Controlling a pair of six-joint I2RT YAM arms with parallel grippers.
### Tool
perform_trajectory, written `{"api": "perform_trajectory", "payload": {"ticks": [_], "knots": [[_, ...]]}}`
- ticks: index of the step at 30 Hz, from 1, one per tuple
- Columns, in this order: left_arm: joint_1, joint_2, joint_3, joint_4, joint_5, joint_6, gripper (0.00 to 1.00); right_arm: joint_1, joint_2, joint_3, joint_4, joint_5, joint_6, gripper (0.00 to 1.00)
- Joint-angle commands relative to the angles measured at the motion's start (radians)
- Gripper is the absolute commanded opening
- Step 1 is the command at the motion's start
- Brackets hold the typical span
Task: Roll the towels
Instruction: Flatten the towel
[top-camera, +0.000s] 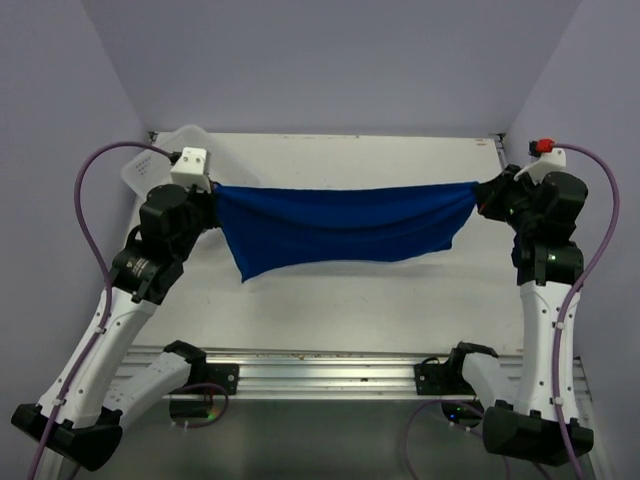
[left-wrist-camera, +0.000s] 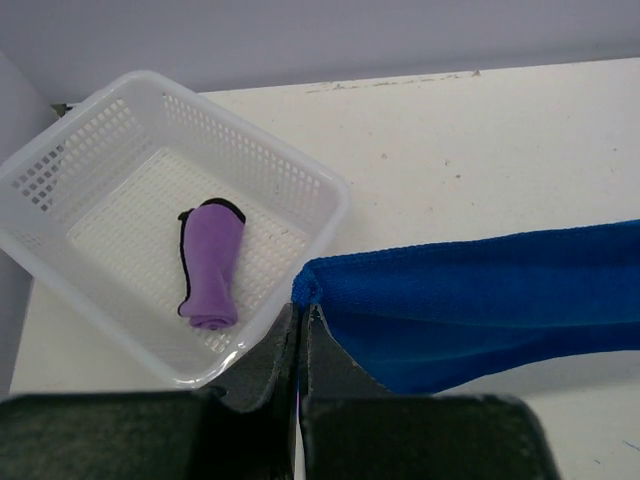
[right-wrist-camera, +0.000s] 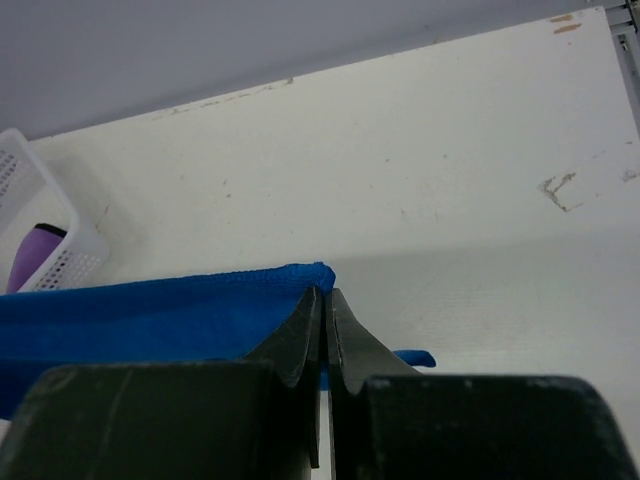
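A white table (top-camera: 350, 320) sits between pale lilac walls (top-camera: 330, 60). Above it, a blue towel (top-camera: 340, 225) hangs stretched in the air between two robot arms. It sags in the middle, and a loose flap droops lower toward the left.

The left gripper (left-wrist-camera: 303, 312) is pinched fully closed on one top corner of the cloth. The right gripper (right-wrist-camera: 325, 295) is pinched fully closed on the opposite top corner.

The cloth looks light, soft and completely limp. It would probably slump into a heap if either corner were let go. The hemmed corners and edges seem the surest places to grip, since the middle would only bunch up.

At the far left corner of the table stands a white plastic basket (left-wrist-camera: 60, 170) with perforated walls. A purple towel (left-wrist-camera: 210, 265) lies on its floor, rolled into a short tube. Nothing else shows inside the basket.
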Motion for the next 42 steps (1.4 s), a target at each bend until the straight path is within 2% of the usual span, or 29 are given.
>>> {"api": "perform_trajectory", "payload": {"ticks": [1,10,15,22,30,31,35,42], "knots": [[0.012,-0.056,0.027,0.066,-0.029,0.027,0.00,-0.003,-0.027,0.068,-0.110,-0.015,-0.044,0.00],[0.012,-0.132,0.019,0.034,0.008,-0.022,0.00,-0.005,-0.088,0.145,-0.367,0.038,-0.049,0.00],[0.012,-0.165,-0.059,0.040,0.017,-0.050,0.00,-0.003,-0.111,0.060,-0.362,0.036,-0.026,0.00],[0.012,-0.131,-0.145,0.098,0.006,-0.076,0.00,-0.005,-0.119,-0.161,-0.122,0.001,0.045,0.00],[0.013,-0.007,-0.197,0.241,-0.014,-0.088,0.00,-0.003,-0.061,-0.420,0.341,-0.025,0.154,0.03],[0.013,0.030,-0.199,0.253,-0.018,-0.088,0.00,-0.003,-0.030,-0.435,0.425,-0.034,0.163,0.03],[0.026,0.113,-0.206,0.336,-0.020,-0.098,0.00,-0.003,0.057,-0.478,0.585,-0.054,0.152,0.04],[0.105,0.217,-0.225,0.444,0.028,-0.133,0.00,-0.002,0.189,-0.462,0.704,-0.068,0.097,0.05]]}}
